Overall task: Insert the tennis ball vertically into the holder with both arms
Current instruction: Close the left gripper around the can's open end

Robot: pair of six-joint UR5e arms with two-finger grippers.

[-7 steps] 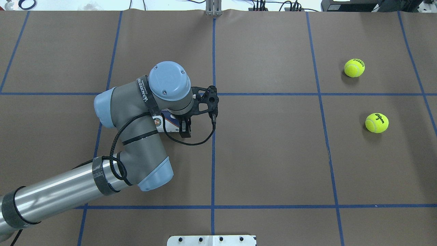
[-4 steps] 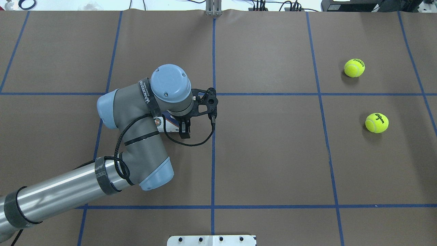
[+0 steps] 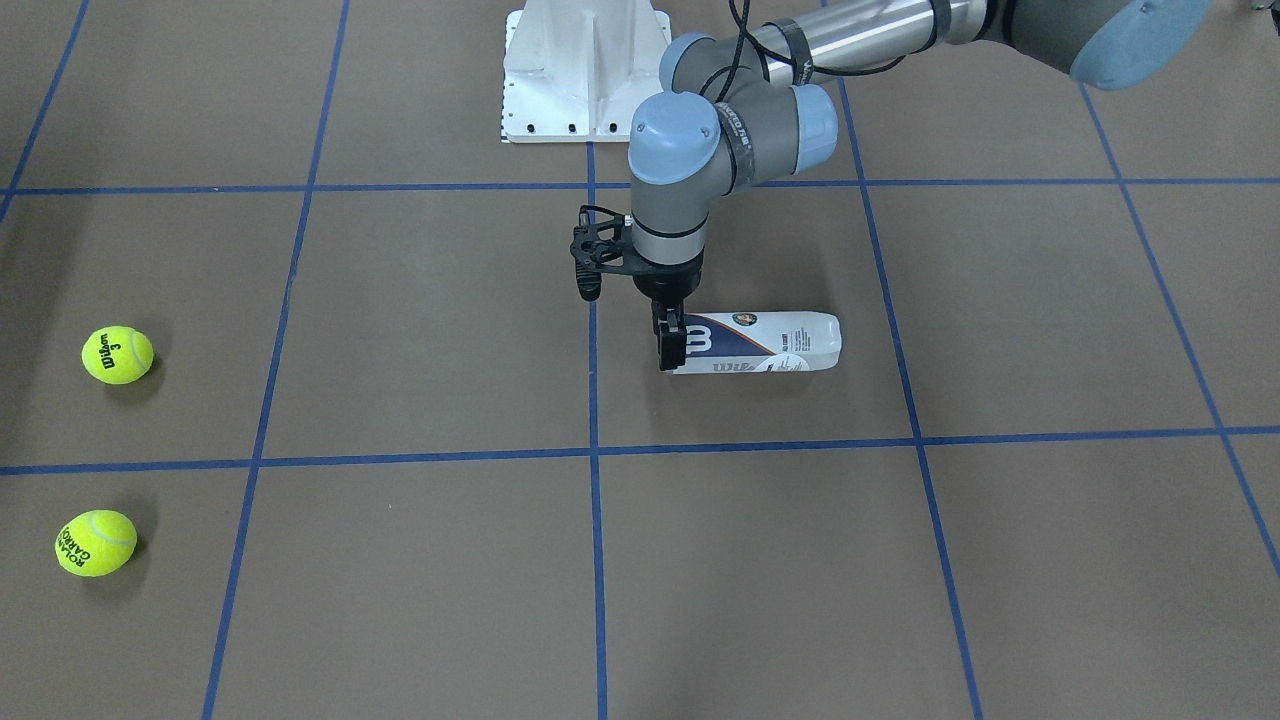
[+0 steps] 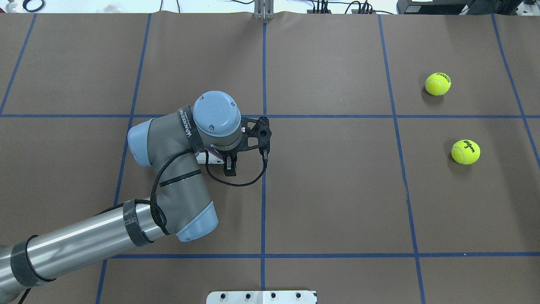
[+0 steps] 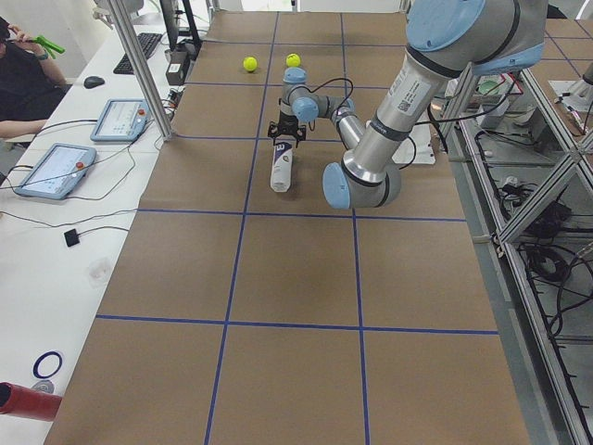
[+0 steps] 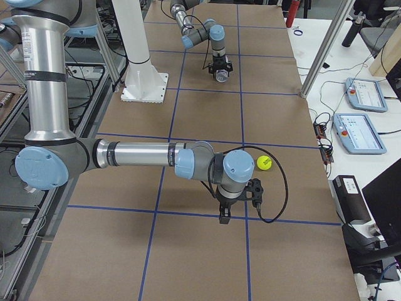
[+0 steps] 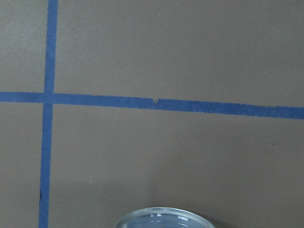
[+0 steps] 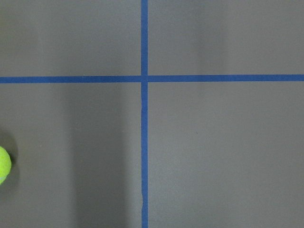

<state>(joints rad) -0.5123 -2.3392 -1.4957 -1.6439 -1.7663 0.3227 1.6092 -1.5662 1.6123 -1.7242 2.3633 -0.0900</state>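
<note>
Checking against a second ago, we see the left arm point(image 4: 177, 169) has lowered its wrist slightly, and it still hides almost all of the holder point(image 3: 770, 340) from overhead. The holder is lying on its side, just left of the centre line point(image 4: 263, 211), not lifted. The left gripper point(image 3: 668, 343) points down at the holder's end nearest that line. Its jaws are at the rim, but we cannot tell whether they actually clamp it. The far ball point(image 4: 438, 83) and near ball point(image 4: 465, 152) sit unmoved, well off to the right. The right gripper point(image 6: 223, 216) hangs near one ball; wide or narrow, we cannot tell. We judge standing the holder up follows once it is grasped.
</note>
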